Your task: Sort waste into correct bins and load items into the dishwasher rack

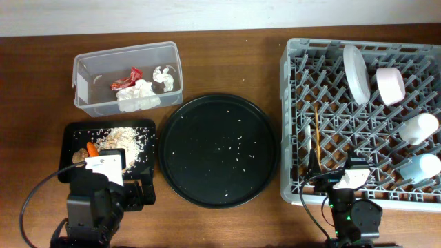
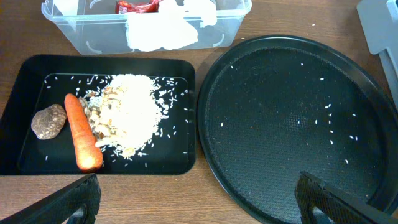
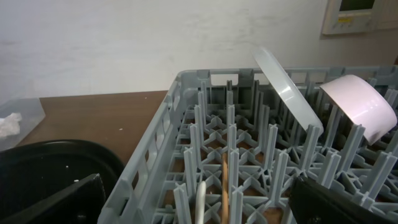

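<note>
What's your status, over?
Left pincer and right pincer open, empty. Napkins, wrapper in clear tub; carrot, lump, rice in black tray; plate, bowl, cups in rack. Stray grains on round tray.

The left gripper [image 2: 198, 202] hovered near the bench's front-left corner, jaws spread wide; the right gripper [image 3: 199, 208] (front-right corner) apparently gaped too, fingertips only partly visible.

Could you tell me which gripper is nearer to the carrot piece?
Left. The left gripper hovers by the black tray holding the carrot piece; the right gripper is over the dishwasher rack.
</note>
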